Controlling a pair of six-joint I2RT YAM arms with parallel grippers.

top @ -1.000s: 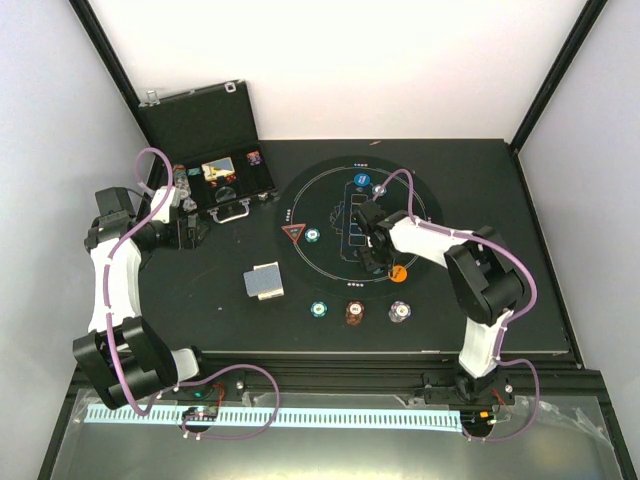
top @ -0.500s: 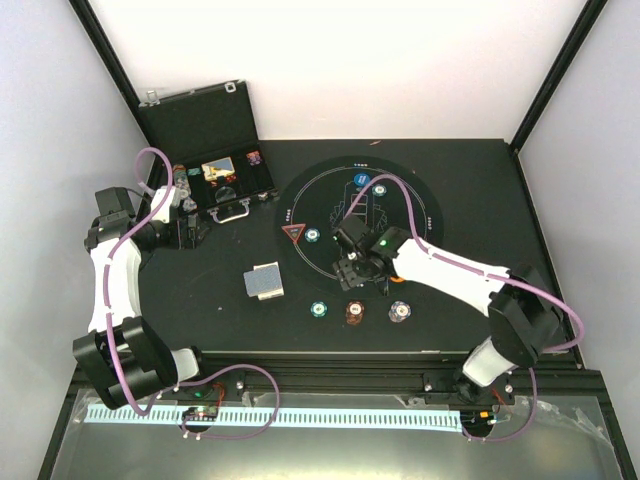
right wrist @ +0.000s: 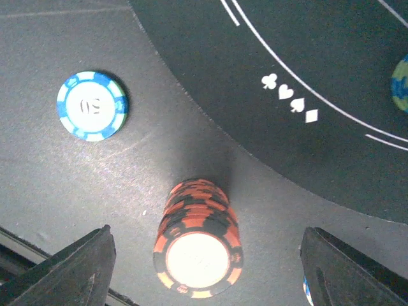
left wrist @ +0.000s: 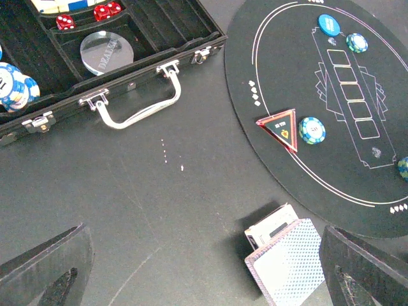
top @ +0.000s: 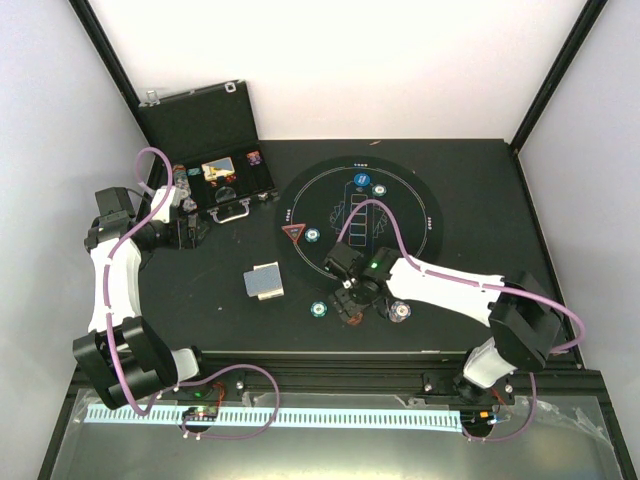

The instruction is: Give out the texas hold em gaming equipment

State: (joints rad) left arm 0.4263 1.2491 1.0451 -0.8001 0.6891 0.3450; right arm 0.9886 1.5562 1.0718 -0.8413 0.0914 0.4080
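The right tool is wide open around a stack of brown chips on the tabletop, just off the mat. The chips look hard and slippery, so the stack may topple; pinch its round sides low. The left tool is open and empty.

Light fell evenly from above. The white walls beyond the mat read bright, nearly washed out, while the dark table around it swallowed detail. Well below the mat, a lit strip glared white-cyan. Just off the mat's edge, the chip stack had its top face blown out white and threw a soft shadow toward the mat. Near the mat, the cards cast a soft shadow leftward. The fingers of the left end effector and of the right end effector sat dark and blurred in the frame corners.
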